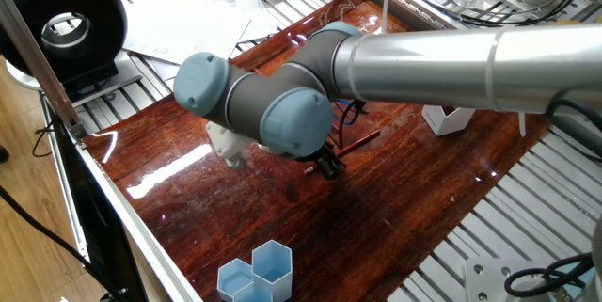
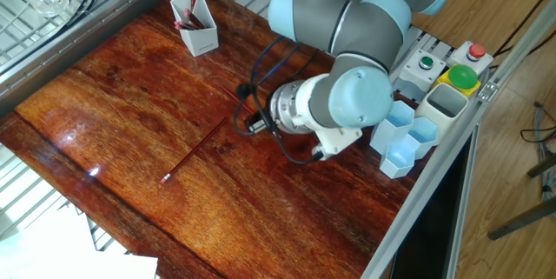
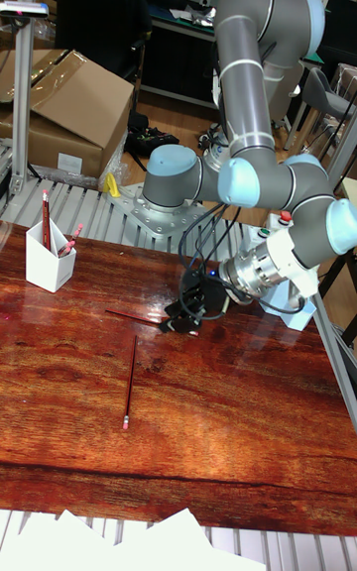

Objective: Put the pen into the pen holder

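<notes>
Gripper, jaw state unclear, sits low beside a pen; blue honeycomb cups stand apart.

Bright, even overhead light is seen in all views. White glare streaks are thrown across the glossy wooden table, and the arm is faintly mirrored in it. Focus is sharp throughout; the room behind is left dim in the tall fixed view.

Silver tubular arm with pale-blue joint caps; white wrist; black cable; small black claw.
</notes>
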Robot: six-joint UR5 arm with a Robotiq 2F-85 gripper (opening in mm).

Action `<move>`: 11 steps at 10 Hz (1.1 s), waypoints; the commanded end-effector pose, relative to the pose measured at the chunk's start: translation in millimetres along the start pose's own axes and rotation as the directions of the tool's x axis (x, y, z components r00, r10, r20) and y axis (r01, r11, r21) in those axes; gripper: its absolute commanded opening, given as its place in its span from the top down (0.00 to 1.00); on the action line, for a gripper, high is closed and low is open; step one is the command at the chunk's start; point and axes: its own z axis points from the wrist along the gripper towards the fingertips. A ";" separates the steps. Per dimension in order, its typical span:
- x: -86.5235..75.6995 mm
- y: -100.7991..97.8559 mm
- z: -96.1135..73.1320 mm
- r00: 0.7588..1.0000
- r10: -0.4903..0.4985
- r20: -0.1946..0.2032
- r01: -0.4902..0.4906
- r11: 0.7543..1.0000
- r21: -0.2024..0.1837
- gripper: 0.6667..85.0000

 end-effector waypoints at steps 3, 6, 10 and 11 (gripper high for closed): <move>-5.3 -4.5 -7.8 0.993 0.108 -0.037 -0.105 0.991 0.079 0.94; -17.1 2.6 -10.4 0.990 0.140 0.004 -0.140 0.989 0.056 1.00; 27.5 -13.5 -23.6 0.993 0.075 0.087 -0.076 0.997 0.000 1.00; 38.5 -14.8 -34.2 0.991 0.082 0.109 -0.081 0.997 -0.012 1.00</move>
